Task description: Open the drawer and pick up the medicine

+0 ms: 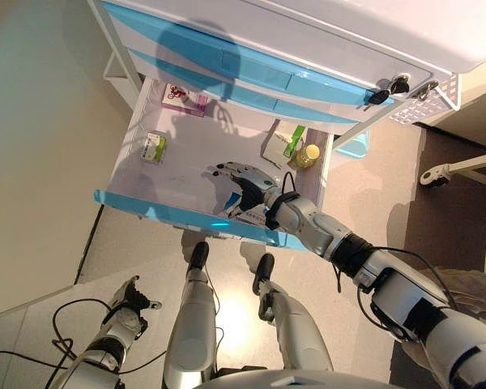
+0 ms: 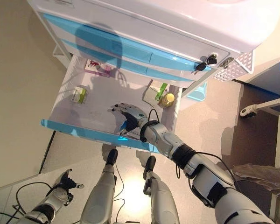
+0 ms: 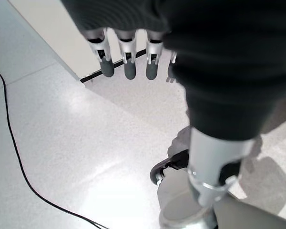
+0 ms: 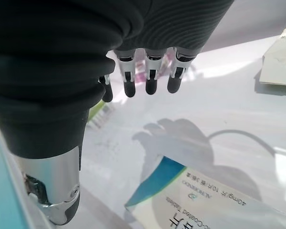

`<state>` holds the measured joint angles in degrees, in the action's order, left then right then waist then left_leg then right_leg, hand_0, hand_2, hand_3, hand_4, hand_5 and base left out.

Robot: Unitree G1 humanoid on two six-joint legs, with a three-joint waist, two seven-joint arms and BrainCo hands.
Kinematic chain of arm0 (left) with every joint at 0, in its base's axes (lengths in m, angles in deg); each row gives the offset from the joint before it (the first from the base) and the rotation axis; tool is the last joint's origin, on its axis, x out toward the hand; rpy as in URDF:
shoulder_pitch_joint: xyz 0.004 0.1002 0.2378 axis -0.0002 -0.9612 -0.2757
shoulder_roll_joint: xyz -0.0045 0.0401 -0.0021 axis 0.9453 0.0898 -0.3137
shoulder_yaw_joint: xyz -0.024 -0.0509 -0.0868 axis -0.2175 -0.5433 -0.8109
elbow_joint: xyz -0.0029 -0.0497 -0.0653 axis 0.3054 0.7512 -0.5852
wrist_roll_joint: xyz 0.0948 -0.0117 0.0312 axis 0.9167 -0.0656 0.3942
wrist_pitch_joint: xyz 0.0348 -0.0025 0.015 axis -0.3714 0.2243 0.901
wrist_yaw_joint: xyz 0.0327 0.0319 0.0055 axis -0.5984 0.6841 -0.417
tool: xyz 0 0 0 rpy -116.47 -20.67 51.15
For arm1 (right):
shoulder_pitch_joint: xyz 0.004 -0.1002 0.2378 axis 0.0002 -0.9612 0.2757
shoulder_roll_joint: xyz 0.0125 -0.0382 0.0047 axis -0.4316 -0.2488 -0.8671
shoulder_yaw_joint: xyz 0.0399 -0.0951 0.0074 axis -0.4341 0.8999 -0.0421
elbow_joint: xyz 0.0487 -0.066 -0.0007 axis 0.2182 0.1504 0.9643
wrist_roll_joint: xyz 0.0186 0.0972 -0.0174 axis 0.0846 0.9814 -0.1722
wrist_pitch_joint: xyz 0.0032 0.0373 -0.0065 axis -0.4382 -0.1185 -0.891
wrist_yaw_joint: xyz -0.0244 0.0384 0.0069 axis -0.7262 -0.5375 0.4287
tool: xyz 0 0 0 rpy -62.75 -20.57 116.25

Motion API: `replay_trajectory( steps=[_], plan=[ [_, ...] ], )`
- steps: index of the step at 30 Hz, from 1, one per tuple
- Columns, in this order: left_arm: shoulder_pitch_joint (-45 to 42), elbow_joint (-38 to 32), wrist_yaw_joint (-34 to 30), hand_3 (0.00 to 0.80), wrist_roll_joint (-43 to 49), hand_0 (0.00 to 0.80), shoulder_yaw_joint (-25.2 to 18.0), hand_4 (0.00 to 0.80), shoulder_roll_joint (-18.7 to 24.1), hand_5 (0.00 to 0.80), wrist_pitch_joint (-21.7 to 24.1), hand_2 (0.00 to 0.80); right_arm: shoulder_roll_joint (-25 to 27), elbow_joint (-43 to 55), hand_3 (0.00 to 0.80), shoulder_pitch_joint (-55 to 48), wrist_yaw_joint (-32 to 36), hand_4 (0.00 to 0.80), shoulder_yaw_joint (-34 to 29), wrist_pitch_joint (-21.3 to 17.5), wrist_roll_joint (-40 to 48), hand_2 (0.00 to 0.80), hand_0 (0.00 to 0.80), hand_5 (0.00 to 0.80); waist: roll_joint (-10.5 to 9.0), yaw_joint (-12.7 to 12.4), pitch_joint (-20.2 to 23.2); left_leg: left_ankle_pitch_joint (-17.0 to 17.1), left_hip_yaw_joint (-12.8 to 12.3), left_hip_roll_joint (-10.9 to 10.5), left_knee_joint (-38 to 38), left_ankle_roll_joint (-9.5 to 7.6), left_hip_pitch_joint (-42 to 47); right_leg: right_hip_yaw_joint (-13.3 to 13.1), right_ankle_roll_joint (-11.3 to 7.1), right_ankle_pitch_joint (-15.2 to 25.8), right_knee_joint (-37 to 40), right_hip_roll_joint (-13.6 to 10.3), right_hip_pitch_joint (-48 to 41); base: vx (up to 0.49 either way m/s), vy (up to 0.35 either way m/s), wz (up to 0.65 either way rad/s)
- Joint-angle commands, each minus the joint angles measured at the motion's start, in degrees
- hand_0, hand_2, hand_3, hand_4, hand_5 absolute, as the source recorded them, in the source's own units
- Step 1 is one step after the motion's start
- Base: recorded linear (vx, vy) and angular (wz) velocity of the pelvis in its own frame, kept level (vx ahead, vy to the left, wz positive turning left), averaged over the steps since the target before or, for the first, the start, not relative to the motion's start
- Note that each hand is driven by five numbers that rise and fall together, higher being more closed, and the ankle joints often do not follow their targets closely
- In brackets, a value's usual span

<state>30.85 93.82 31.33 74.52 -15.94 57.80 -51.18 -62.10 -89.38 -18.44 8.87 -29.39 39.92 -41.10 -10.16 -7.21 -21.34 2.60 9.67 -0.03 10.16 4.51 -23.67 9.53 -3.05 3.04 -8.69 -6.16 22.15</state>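
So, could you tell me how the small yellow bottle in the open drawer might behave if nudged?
Standing upright, the yellow bottle could tip, then probably roll, being round. It touches the green-edged box, which might brace it.

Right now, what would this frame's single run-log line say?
drawer: open | right hand: open, above white-and-blue medicine box, not gripping | left hand: idle, low by floor | pink box, green box, yellow-capped bottle: untouched

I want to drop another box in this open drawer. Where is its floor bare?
Bare: the drawer floor's middle, between the green box and right hand. Crowded: the far right corner, with a green-edged packet and yellow bottle; the pink box sits far left.
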Motion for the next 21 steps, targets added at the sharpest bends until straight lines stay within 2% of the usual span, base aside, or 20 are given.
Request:
replay_trajectory(
  steps=[1,10,21],
  plan=[
    [-1.26,2.83,1.19,0.0,0.02,0.0,-1.1,0.0,0.51,0.0,-0.17,0.0,-2.18,-1.27,0.0,2.73,-0.6,0.0,3.11,-0.49,-3.15,0.0,0.0,0.0,-0.56,-0.17,0.1,-0.39,1.1,-3.54,-1.51,-4.09,-1.06,-0.79,-3.02,0.1,-0.24,-0.41,-0.63,0.0,0.0,0.0],
    [-0.78,3.12,1.17,0.0,-0.22,0.0,0.53,0.0,0.03,0.0,-0.06,0.0,-6.11,-11.35,0.0,5.19,-1.89,0.0,4.15,1.4,-6.22,0.0,0.0,0.0,0.05,-0.69,0.2,-0.3,1.21,-3.7,-1.57,-4.1,-1.09,-0.84,-2.98,0.23,-0.03,-0.49,-0.69,0.0,0.0,0.0],
    [-0.6,3.58,0.9,0.0,-0.57,0.0,1.37,0.0,-0.25,0.0,-0.03,0.0,-6.98,-18.44,0.0,6.26,-2.95,0.0,3.18,2.82,-6.57,0.0,0.0,0.0,0.71,-0.88,0.25,-0.34,1.25,-3.85,-1.56,-4.24,-1.05,-0.86,-3.0,0.22,-0.13,-0.65,-0.71,0.0,0.0,0.0]
  ],
)
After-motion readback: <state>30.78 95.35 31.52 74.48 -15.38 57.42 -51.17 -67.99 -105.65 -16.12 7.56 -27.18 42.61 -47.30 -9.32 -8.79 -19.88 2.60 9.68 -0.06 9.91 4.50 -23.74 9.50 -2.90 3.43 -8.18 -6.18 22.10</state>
